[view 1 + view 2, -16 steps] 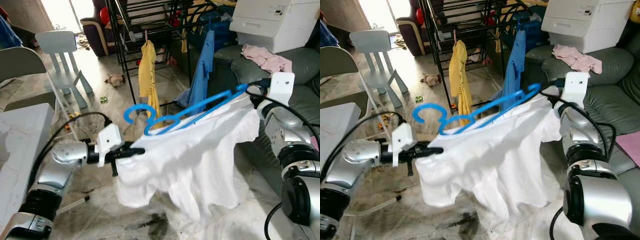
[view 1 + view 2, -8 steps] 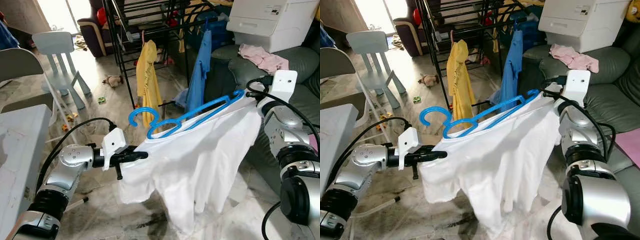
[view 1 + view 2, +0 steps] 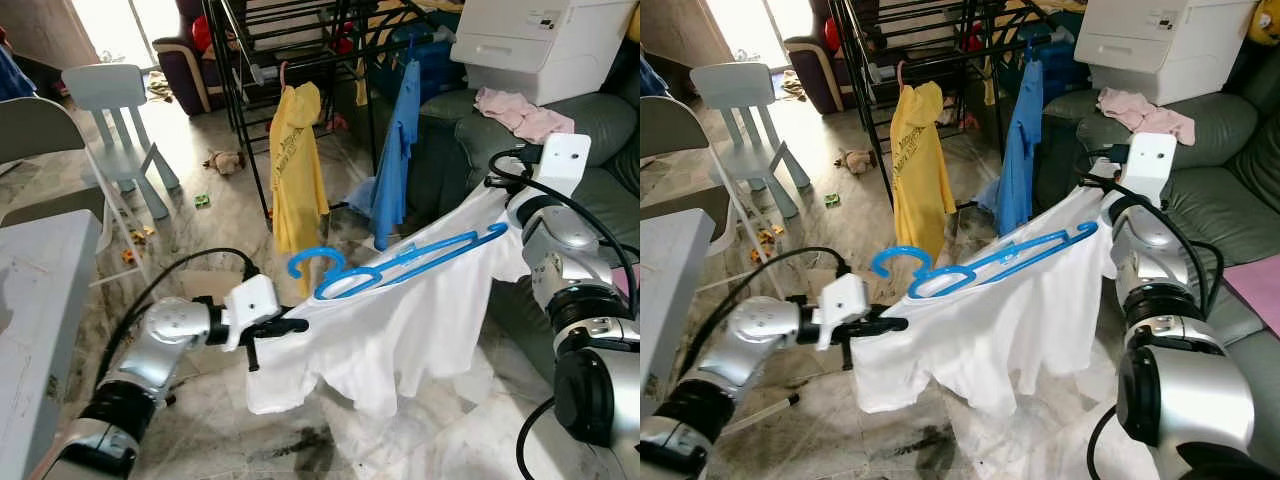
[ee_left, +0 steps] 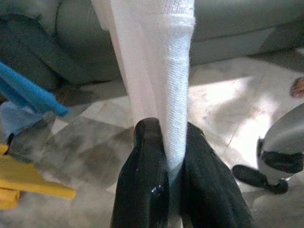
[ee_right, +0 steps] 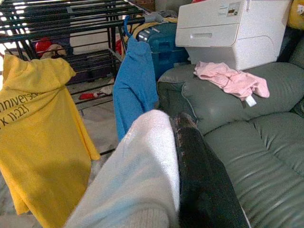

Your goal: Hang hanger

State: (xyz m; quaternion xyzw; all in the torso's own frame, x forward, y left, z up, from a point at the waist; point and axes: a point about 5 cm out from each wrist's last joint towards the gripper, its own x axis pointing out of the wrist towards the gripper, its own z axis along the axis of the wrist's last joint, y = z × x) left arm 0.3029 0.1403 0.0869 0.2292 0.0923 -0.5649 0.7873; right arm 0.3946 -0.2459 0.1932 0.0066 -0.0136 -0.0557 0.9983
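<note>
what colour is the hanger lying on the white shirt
Bright blue. The hanger lies across the white shirt; the left eye view shows it best.

Bright daylight from upper left — sharp

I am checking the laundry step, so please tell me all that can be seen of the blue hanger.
The hanger is bright blue and looks like plastic, with an open curled hook at one end and a long thin body. It lies nearly flat, tilted, hook toward the robot's left, over the top edge of the white shirt. The shirt is stretched between the left gripper and the right gripper, each with jaws shut on the cloth. The hook hangs on nothing yet; the rack stands behind.
</note>
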